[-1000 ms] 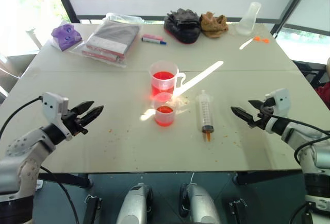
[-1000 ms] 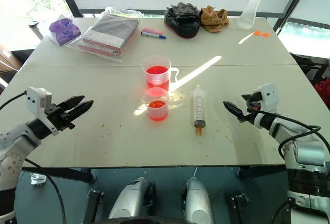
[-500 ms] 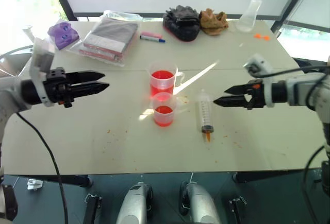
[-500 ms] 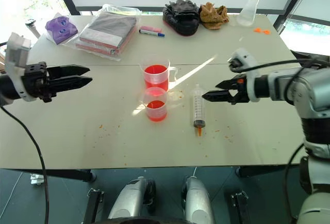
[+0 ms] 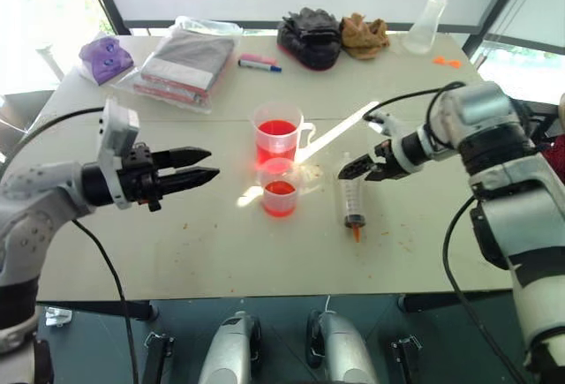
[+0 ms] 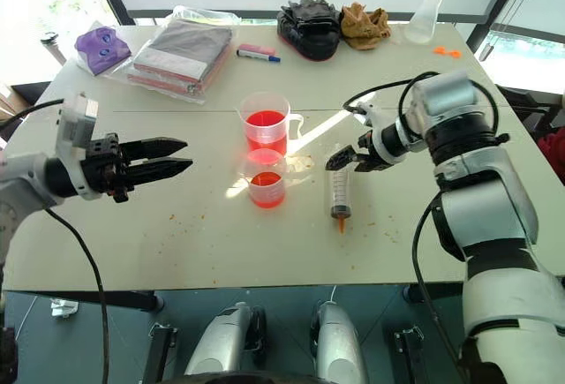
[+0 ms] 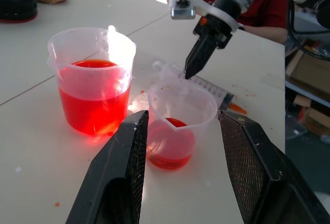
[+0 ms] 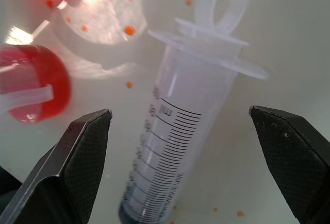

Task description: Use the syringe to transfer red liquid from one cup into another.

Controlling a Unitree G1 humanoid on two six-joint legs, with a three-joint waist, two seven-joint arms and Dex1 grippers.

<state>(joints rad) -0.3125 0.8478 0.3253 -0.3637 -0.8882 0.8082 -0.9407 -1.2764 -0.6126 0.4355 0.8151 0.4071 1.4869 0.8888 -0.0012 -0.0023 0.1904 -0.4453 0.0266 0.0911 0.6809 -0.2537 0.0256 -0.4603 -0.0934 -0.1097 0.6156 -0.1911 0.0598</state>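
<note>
Lying flat on the pale tabletop (image 5: pixel 459 137) toward the near edge, the syringe (image 5: pixel 353 192) runs its long axis from far to near, the white plunger end toward the far edge and the orange-stained tip pointing at the near edge. The right gripper (image 5: pixel 353 170) hangs just above the plunger end of the barrel, fingers spread wide with the barrel between them in the right wrist view (image 8: pixel 175 157), not yet touching; it is by far the nearer arm. The left gripper (image 5: pixel 205 163), also spread and empty, points level toward the cups from the left edge side. Just left of the syringe stand the handled beaker (image 5: pixel 281 137), holding red liquid (image 5: pixel 279 130), and the short cup (image 5: pixel 281 188) just in front of it. Orange droplets speck the surface. Gloves, a marker and a flask sit along the far edge, well apart.
</note>
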